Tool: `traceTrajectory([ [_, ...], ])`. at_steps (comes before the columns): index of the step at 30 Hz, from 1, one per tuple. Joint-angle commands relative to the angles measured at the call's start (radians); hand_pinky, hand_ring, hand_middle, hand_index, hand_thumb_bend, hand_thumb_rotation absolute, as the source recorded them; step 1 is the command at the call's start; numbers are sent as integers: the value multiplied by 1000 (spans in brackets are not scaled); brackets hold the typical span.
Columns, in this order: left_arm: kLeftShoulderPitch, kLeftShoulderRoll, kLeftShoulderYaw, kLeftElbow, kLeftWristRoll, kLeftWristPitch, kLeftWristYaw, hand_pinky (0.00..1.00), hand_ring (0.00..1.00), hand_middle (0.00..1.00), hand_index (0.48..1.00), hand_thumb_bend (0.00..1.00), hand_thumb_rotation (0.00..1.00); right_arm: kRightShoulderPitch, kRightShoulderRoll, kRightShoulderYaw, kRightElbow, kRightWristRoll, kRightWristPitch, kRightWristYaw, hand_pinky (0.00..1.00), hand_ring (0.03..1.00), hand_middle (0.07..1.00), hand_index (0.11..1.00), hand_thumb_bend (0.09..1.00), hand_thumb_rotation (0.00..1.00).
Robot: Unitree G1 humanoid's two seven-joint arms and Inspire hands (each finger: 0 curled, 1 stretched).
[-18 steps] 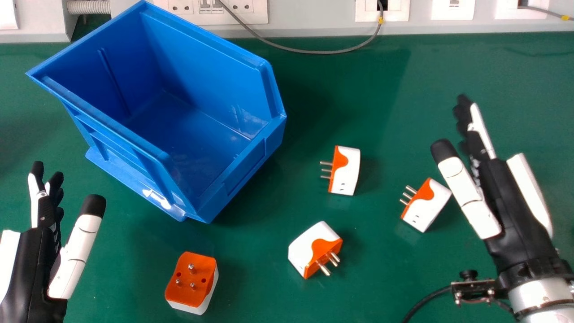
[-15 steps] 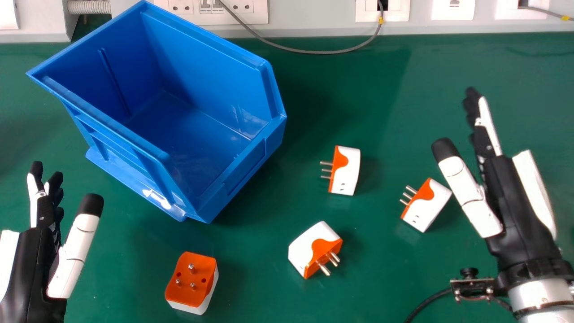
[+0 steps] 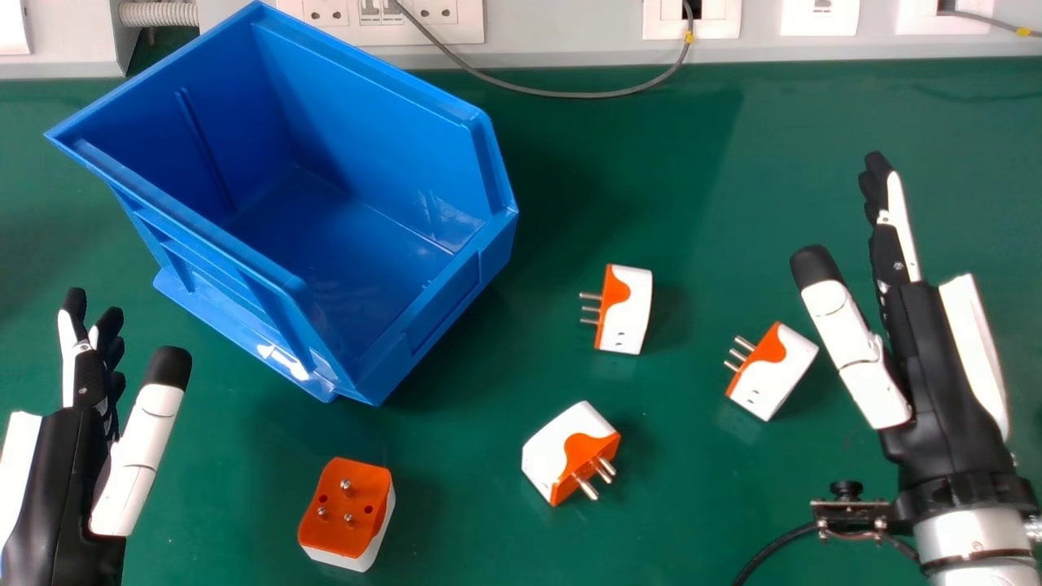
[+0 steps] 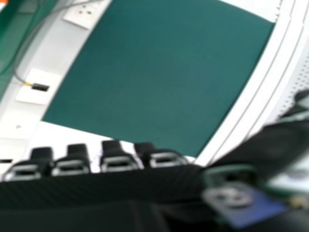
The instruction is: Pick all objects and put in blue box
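The right hand [image 3: 936, 350] was wide open, its fingers straight and its thumb spread well away from them, and it held nothing. At the near left, the left hand [image 3: 61, 480] stood open too, with its thumb apart from its gently bent fingers and nothing in its hold.

Four white-and-orange plastic plug adapters with metal pins lay apart from one another on the green tabletop [image 3: 651, 163], all outside the single blue plastic box, an open-topped bin [image 3: 366, 89] at the far left. The farthest adapter [image 3: 631, 313] was to the right of the box, its pins pointing left. The rightmost adapter [image 3: 777, 374] lay just left of the right hand's thumb, pins pointing left and slightly far. The middle adapter [image 3: 566, 456] lay nearer, its pins aimed right and near. The leftmost adapter [image 3: 350, 505], also the nearest, was on the near side of the box with its pins upward.

Along the far edge ran a pale wall strip with socket plates [image 3: 244, 23]. Two grey cables with yellow bands, one looping onto the tabletop [image 3: 570, 95] and one at the far right [image 3: 993, 22], came from it.
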Motion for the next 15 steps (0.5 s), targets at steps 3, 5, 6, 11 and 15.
traceTrajectory([
  [3,-3,-1,2,-20,-9,-3,-3,1000,1000,1000,1000,833,920,-16,-9,-8,-9,17,-15,4,1000,1000,1000,1000,382,1000],
  [5,-1,-2,2,-22,-10,-3,-3,1000,1000,1000,1000,832,920,-18,-12,-10,-7,19,-15,8,1000,1000,1000,1000,382,1000],
  [6,-3,-2,1,-19,-9,-5,-3,1000,1000,1000,1000,831,920,-19,-13,-11,-5,19,-16,9,1000,1000,1000,1000,383,1000],
  [11,-10,-2,-3,-7,-6,-12,-4,1000,1000,1000,1000,824,920,-23,-20,-17,5,16,-20,9,1000,1000,1000,1000,370,1000],
  [15,-17,-6,-9,4,-2,-19,-2,1000,1000,1000,1000,822,920,-28,-25,-21,18,15,-26,5,1000,1000,1000,1000,365,1000],
])
